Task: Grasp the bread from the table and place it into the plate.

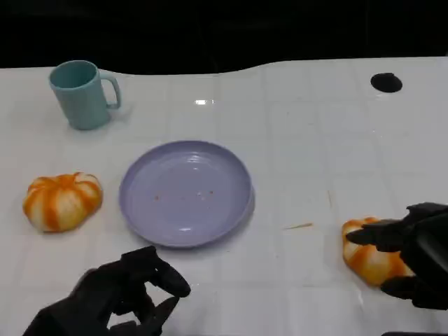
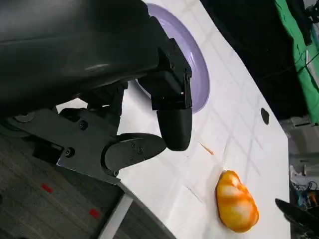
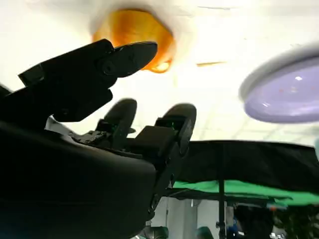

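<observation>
A: Status?
B: Your plate (image 1: pixel 185 192) sat bare mid-worktop, smooth lilac plastic, shallow. The right bread (image 1: pixel 369 255) lay on the worktop's near right, glossy orange-white, lobed. Right hand (image 1: pixel 413 252) had fingers spread above it, not closed.
A: Left?
B: Left hand (image 1: pixel 115 297) idle, fingers loosely curled, holding nothing. Grasp and placing both remained.

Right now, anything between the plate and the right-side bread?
Mostly bare table between plate and bread; just a thin orange sliver, seen in head view.
</observation>
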